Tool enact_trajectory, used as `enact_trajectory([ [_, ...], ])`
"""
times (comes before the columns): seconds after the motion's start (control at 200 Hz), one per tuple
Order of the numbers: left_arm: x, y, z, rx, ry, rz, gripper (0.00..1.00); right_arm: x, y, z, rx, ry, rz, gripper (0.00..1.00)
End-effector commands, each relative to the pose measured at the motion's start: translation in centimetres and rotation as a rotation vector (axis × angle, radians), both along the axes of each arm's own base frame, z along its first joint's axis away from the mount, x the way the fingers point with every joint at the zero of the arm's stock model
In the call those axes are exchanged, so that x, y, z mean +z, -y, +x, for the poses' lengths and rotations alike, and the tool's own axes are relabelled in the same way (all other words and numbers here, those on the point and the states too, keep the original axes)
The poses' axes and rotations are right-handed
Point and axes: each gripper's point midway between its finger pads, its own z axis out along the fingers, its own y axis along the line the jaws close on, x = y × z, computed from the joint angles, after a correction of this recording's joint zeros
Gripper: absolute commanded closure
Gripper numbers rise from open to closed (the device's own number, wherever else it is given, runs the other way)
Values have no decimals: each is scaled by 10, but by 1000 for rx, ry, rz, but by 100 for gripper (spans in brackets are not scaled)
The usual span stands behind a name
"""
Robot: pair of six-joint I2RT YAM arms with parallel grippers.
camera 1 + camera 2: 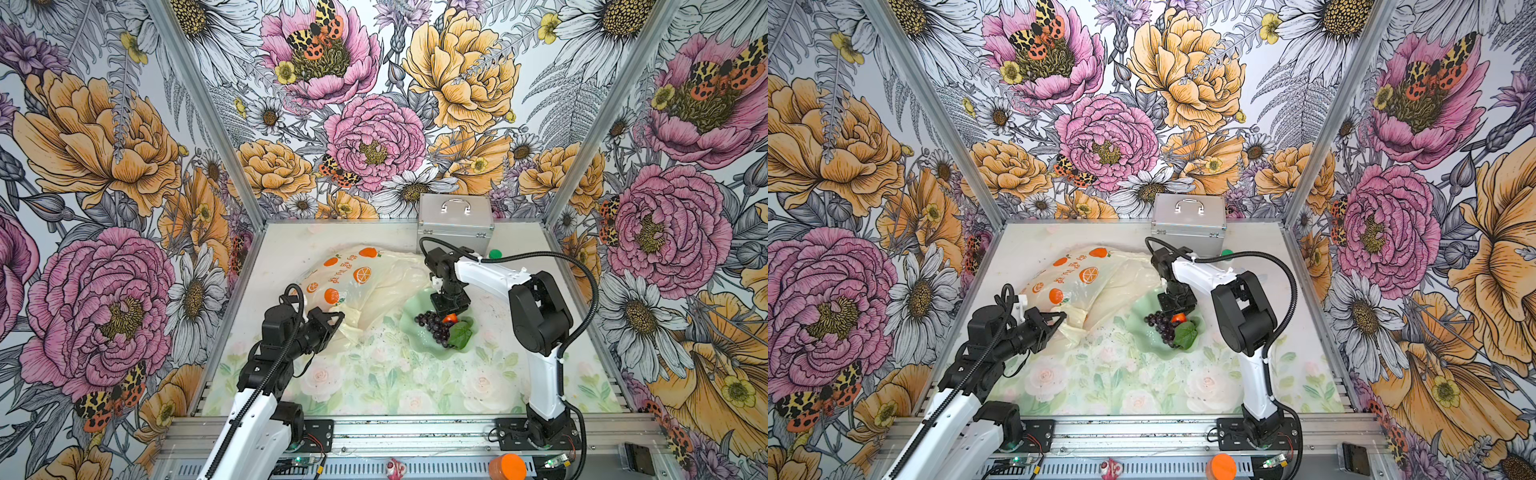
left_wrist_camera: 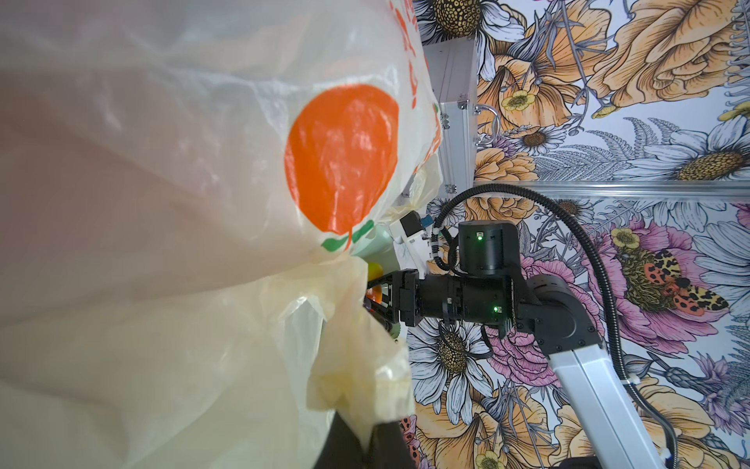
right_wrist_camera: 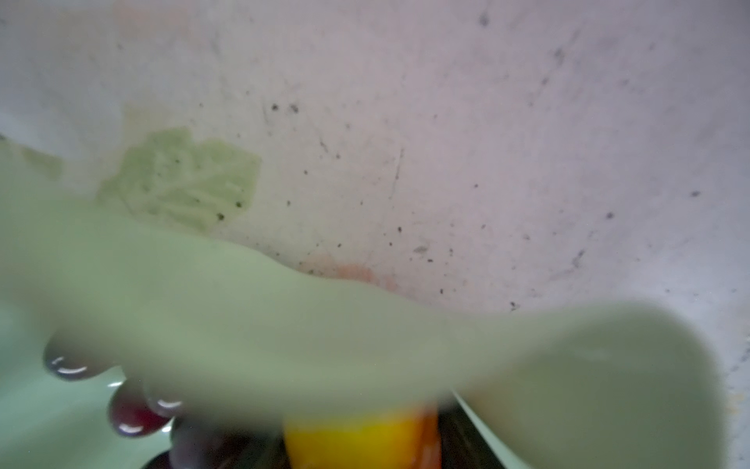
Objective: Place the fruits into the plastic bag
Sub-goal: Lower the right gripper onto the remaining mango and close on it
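Picking step: right gripper point(image 1: 451, 312) points straight down into the pale green dish point(image 1: 411, 336), its jaws either side of a yellow-orange fruit point(image 1: 449, 318). I cannot tell whether they pinch it or only bracket it.
Task stage: this looks like mid-pick, with the fruit not yet out of the dish. What the bag holds cannot be seen.
Next move: probably a firm pinch, then a straight lift clear of the dish's scalloped rim and a carry across to the bag's mouth.
Dish neighbours: a purple grape bunch point(image 1: 434, 326) lies close against the fruit and a green leaf point(image 1: 460, 334) just beside it, both inside the dish. A slanted lift could drag either one.
Left gripper point(image 1: 334, 319): clamped tight on a gathered edge of the plastic bag point(image 1: 365, 282), apart from the dish on the bag's side, holding that edge above the table point(image 1: 374, 374).
Bag: slumped up against the dish on the side away from the right arm's base, printed oranges facing up.
In the way: no open mouth shows toward the dish. Loose folds of film hang between the dish and the left gripper, so a drop could land on film rather than inside.
Beyond the dish: a silver case point(image 1: 455, 224) stands behind it at the back wall, with a small green round thing point(image 1: 494, 253) just beside the case. Neither lies on the likely path.
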Motion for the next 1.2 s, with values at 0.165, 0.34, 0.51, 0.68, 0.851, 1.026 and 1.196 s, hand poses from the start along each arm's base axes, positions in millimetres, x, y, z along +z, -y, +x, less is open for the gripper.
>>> enact_trajectory([
  [0.165,-4,-2,-6,7,1,-15,100,53,-13,18,-26,163,106,66],
  [0.34,-5,-3,-8,21,3,-26,100,72,-14,14,-38,194,146,66],
  [0.51,-5,-2,-9,29,3,-29,100,91,-15,10,-58,221,193,66],
  [0.68,-5,-1,-8,25,0,-24,100,112,-20,7,-89,245,265,66],
  [0.851,-4,1,-7,23,1,-22,100,139,-26,11,-147,279,373,66],
  [1.026,-5,2,-9,22,2,-23,100,172,-34,20,-255,308,545,66],
  [1.196,-7,3,-10,26,0,-26,100,197,-40,29,-396,317,742,66],
])
